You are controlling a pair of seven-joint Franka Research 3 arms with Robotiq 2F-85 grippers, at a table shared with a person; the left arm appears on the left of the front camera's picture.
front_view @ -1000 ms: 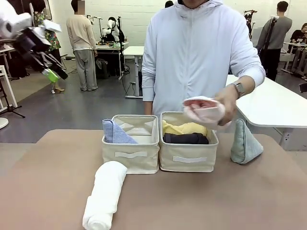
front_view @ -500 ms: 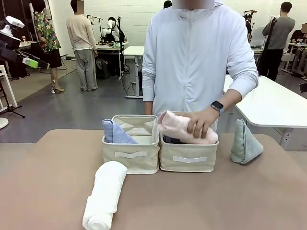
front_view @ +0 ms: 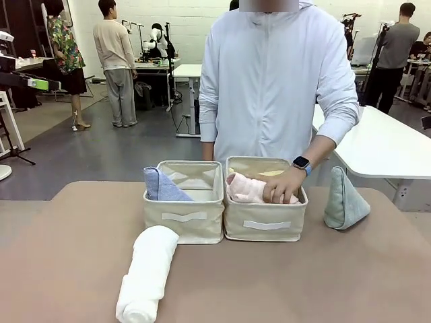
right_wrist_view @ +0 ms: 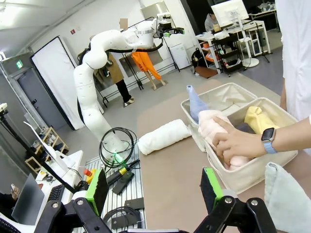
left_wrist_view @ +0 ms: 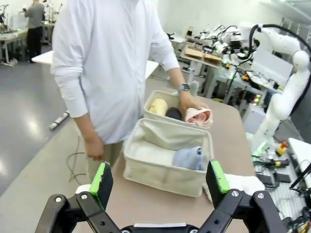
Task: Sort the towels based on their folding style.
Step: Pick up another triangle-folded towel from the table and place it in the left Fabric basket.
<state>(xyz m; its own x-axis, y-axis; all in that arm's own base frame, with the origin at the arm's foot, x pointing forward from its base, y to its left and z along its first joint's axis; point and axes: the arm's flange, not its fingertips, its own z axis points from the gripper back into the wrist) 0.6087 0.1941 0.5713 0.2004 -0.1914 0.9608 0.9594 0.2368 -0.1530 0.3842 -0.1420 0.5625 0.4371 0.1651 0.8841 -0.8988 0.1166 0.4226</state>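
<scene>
A matte tan bench [front_view: 67, 235] fills the near half of the front view, and beyond it lies a workshop with a grey floor [front_view: 81, 155], white tables [front_view: 390, 148] and other people far off. At the bench's centre a beige left bin [front_view: 183, 229] and right bin [front_view: 236, 225] sit side by side. The first holds the lavender-blue cone towel [front_view: 161, 185] at its nine o'clock side, and the second holds the pink roll [front_view: 248, 190] under the person's hand [front_view: 286, 188]. The sage green cone towel [front_view: 345, 200] stands upright on the bench at three o'clock of the right bin, just beside it. The white roll [front_view: 148, 272] lies at seven o'clock of the left bin, its near end cut off by the bottom edge. Of the yellow roll [front_view: 273, 173] just a sliver shows behind the hand (the left wrist view gives it more plainly), and the dark grey roll [left_wrist_view: 173, 113] is mostly covered by the pink one. The left end effector [left_wrist_view: 159, 178] hangs released, green pads wide apart with nothing between them, and the right end effector [right_wrist_view: 154, 188] likewise, both well clear of the towels.
</scene>
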